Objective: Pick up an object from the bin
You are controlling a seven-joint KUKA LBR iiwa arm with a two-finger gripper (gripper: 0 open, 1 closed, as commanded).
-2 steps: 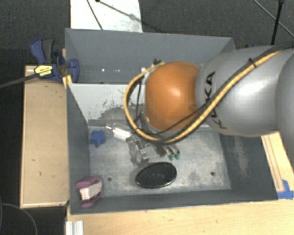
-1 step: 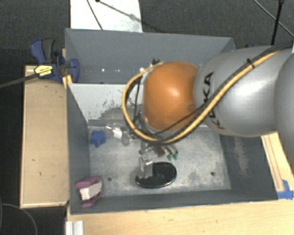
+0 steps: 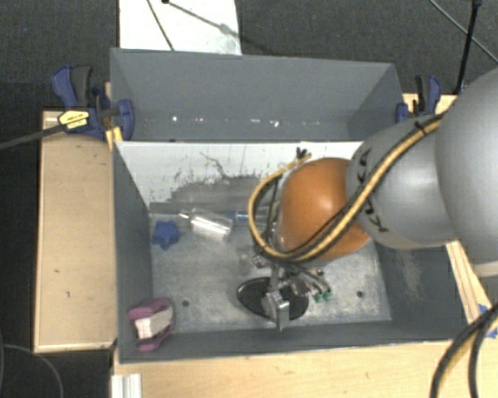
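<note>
First, the bin (image 3: 137, 255): grey metal, floor scuffed, a few loose things lying well apart.

At 8 o'clock, in the near-left corner, a pink and purple lump (image 3: 152, 322) sits close against the left wall. Its kind is unclear.

At 9 o'clock, a small blue crumpled piece (image 3: 166, 234) lies a little off the wall. Just beside it, toward 10 o'clock, a clear tube-shaped thing (image 3: 207, 224) lies on its side, with a bluish tip at its right end.

At 6 o'clock, a dark flat oval thing (image 3: 253, 295) lies on the floor near the front wall. The hand (image 3: 279, 309) is down low over the right part of this oval. Whether they touch cannot be made out. Hand released or clenched: cannot tell, since the metal parts overlap there.

Just to the 3 o'clock side of the hand, a small green bit (image 3: 320, 295) lies on the floor.

Above the hand is the wrist's round orange cover (image 3: 315, 201), with black and yellow cables (image 3: 353, 214) looped about it. The pale grey arm (image 3: 448, 181) comes in from 3 o'clock across the right rim.
</note>
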